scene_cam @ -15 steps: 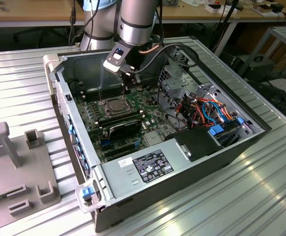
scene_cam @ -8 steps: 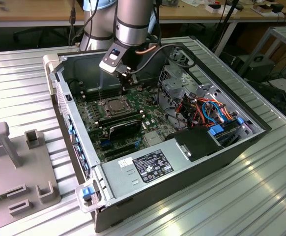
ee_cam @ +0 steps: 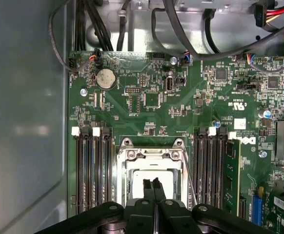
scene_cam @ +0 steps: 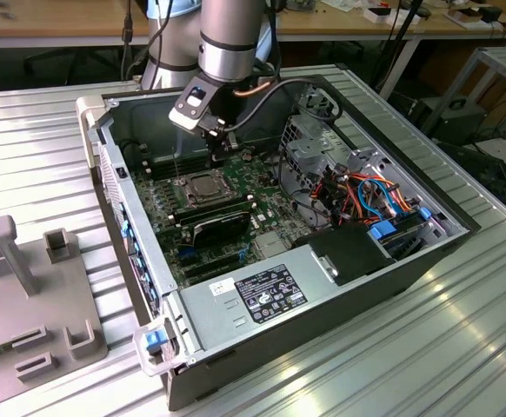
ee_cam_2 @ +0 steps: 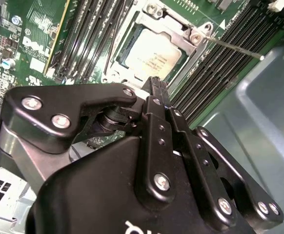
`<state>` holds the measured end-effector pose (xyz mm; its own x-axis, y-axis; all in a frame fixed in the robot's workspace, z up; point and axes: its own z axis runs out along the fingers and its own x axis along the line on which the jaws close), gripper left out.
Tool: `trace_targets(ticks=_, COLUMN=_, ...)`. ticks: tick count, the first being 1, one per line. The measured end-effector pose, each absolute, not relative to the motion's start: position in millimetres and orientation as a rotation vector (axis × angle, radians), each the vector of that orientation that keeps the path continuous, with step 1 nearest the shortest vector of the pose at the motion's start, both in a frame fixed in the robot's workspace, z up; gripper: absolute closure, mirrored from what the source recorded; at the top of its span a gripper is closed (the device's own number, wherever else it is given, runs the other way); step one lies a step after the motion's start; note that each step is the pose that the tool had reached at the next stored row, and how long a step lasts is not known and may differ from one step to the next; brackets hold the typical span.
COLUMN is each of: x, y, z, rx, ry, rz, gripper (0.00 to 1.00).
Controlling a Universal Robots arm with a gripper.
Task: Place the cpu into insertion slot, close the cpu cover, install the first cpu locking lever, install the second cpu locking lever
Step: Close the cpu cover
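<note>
Claw (ee_cam: 154, 183) closed and empty, poised over the cpu (ee_cam_2: 154, 51) seated in the insertion slot (ee_cam: 122, 178); cpu cover (ee_cam_2: 181, 35) lies flat, one locking lever (ee_cam_2: 232, 47) stands raised.

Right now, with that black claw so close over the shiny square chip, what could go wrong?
The black gripper, fingers shut, hangs close over the silver-grey square cpu. A push that lands off-centre might scrape its top or the thin silver cpu cover framing it.
The thin metal locking lever stands free beside that frame, crossing above the long black memory slots. A slipped push could drag it into them.
</note>
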<state>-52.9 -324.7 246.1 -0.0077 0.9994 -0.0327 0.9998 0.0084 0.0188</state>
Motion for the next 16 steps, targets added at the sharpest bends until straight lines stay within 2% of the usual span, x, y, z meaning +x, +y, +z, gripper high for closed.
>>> trace_targets(ticks=4, x=-64, y=-325, z=246, rx=2.187, ry=2.204, rz=-0.015, gripper=0.89)
trace_targets(ticks=5, x=-81, y=-325, z=236, rx=2.187, ry=2.204, rz=-0.015, gripper=0.89)
trace_targets(ticks=16, x=-82, y=-327, z=232, rx=2.187, ry=2.204, rz=-0.015, gripper=0.89)
